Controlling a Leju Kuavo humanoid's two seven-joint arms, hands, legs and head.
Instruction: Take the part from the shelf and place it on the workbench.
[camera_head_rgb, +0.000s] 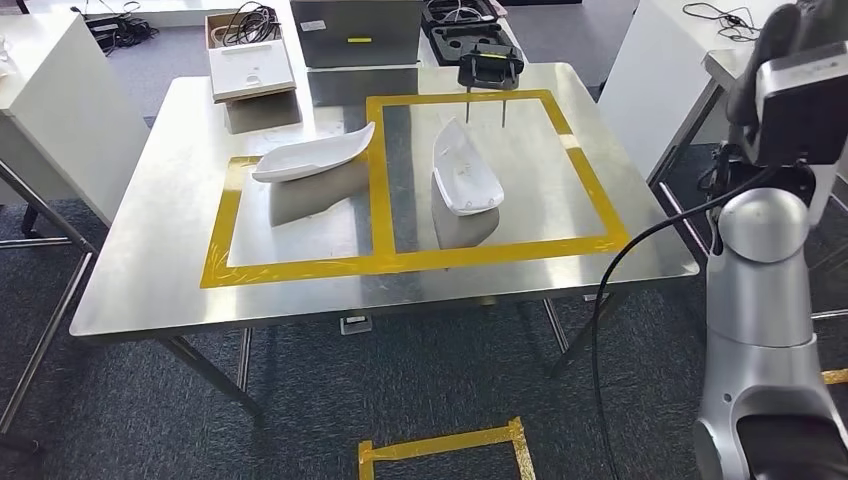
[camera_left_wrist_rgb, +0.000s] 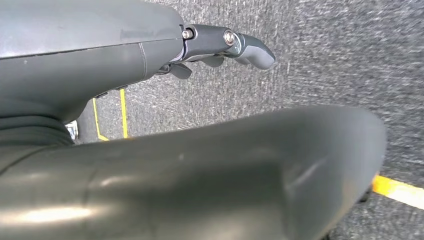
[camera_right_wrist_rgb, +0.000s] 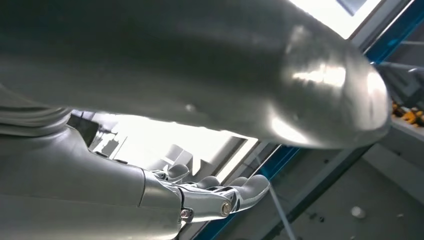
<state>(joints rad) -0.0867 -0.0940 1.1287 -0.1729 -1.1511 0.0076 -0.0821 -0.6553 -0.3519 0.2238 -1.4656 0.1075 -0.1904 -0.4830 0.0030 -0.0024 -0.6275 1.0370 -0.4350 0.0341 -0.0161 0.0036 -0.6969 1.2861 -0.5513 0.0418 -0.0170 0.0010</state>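
Two white curved parts lie on the steel workbench (camera_head_rgb: 150, 290). One part (camera_head_rgb: 312, 155) sits in the left yellow-taped rectangle, the other part (camera_head_rgb: 465, 170) in the larger right rectangle. My right arm is raised beside the bench's right edge, its hand (camera_head_rgb: 790, 40) high at the picture's top right. In the right wrist view that hand (camera_right_wrist_rgb: 210, 195) points up toward ceiling lights, fingers loosely apart and holding nothing. My left hand (camera_left_wrist_rgb: 210, 45) hangs over grey carpet, fingers stretched out and empty.
A cardboard box of cables (camera_head_rgb: 250, 45), a grey metal box (camera_head_rgb: 355, 30) and a black case (camera_head_rgb: 465, 30) stand at the bench's far edge, with a black tool (camera_head_rgb: 490, 68) in front. White tables flank it on the left (camera_head_rgb: 40, 90) and right (camera_head_rgb: 670, 60). Yellow tape (camera_head_rgb: 445, 445) marks the floor.
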